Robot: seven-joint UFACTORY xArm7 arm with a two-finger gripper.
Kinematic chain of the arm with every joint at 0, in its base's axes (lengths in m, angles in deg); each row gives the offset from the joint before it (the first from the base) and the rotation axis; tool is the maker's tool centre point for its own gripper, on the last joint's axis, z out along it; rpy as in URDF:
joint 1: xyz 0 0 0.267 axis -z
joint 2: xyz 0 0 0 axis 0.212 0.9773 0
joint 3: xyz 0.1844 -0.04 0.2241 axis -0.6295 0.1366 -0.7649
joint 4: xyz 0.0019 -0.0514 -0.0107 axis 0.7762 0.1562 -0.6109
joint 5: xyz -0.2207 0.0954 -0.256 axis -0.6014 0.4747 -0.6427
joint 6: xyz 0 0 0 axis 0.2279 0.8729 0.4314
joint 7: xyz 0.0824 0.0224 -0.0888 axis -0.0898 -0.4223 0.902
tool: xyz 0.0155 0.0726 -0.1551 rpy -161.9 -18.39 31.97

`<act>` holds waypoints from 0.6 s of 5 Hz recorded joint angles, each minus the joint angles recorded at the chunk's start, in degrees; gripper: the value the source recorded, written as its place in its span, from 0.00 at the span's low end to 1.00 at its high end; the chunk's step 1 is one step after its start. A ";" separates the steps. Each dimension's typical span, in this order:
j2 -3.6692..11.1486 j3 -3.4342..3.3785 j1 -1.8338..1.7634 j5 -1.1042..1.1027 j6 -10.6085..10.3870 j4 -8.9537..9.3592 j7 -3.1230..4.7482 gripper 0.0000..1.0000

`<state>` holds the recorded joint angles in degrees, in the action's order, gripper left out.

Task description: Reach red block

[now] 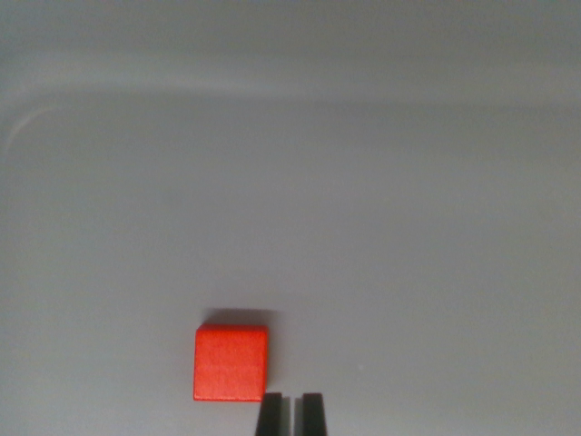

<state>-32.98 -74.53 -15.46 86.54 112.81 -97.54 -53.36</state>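
The table [290,182] fills almost the whole wrist view. Its surface is a plain, pale grey, smooth and matte, with no markings on the greater part of it. A faint lighter band curves across the upper portion, bending downward near the upper corner on the wrist view's left; whether this is an edge, a seam or a reflection cannot be determined. The surface appears slightly blurred toward the top of the view.

The red block [231,363] lies flat on the table in the lower part of the view, somewhat toward the wrist view's left of centre. Its upper face is roughly square and uniformly bright red-orange, with a faint surface grain. A narrow dark shadow sits along its far edge. The block stands alone, with bare table on every visible side.

The end effector [290,414] enters at the bottom edge of the view, just to the wrist view's right of the block. Only the tips of two dark fingers [270,415] are visible, standing upright and parallel. The gap between them is narrow, a thin strip of grey table showing through it, and nothing is held between them. The nearer fingertip sits just beside the block's lower corner on the wrist view's right; whether it touches the block or stands above it cannot be told from this angle.
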 joint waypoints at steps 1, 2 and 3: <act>1.08 -0.14 -0.33 -0.35 -2.71 1.79 -0.34 0.00; 1.08 -0.14 -0.33 -0.35 -2.71 1.79 -0.34 0.00; 2.15 -0.28 -0.66 -0.69 -5.38 3.56 -0.67 0.00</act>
<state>-30.83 -74.81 -16.12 85.85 107.42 -93.98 -54.03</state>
